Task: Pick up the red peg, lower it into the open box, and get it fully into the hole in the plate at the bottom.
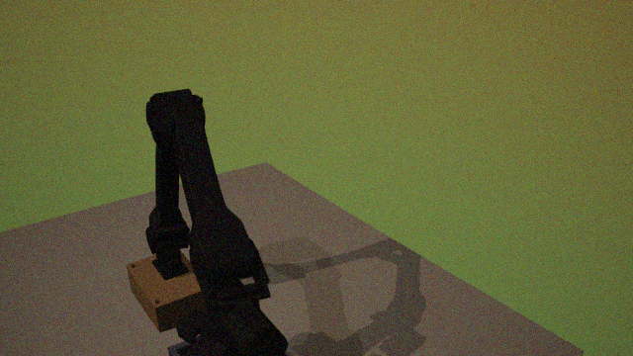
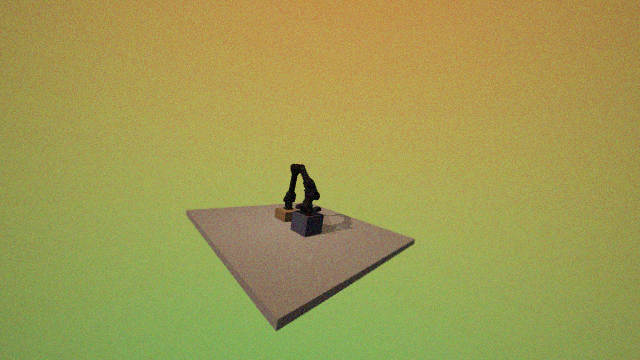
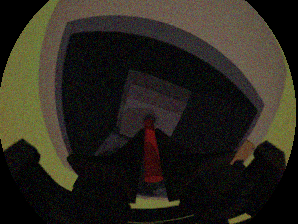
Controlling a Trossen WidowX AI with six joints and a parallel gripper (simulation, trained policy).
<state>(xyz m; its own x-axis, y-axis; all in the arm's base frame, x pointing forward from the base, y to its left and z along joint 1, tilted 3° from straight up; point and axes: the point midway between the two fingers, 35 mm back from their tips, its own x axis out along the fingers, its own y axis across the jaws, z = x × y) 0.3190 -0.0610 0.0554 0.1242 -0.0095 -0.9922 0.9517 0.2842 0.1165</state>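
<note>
The red peg (image 3: 153, 160) is held upright between my fingers, and its tip points down at the grey plate (image 3: 155, 95) in the wrist view. The tip covers the hole area; whether it has entered the hole I cannot tell. My gripper (image 3: 149, 131) is shut on the peg, with the fingers low at the mouth of the box or inside it. The open dark blue-grey box (image 2: 306, 224) (image 3: 130, 24) stands on the table, its rim surrounding the plate in the wrist view. In the top view the arm hides the fingertips and peg.
The orange-brown base block (image 1: 163, 287) (image 2: 283, 215) (image 3: 245, 151) stands beside the box under the arm's foot. The box walls rise close around the fingers. The table (image 1: 64, 277) (image 2: 280, 280) carries the arm's shadow on the right in the top view.
</note>
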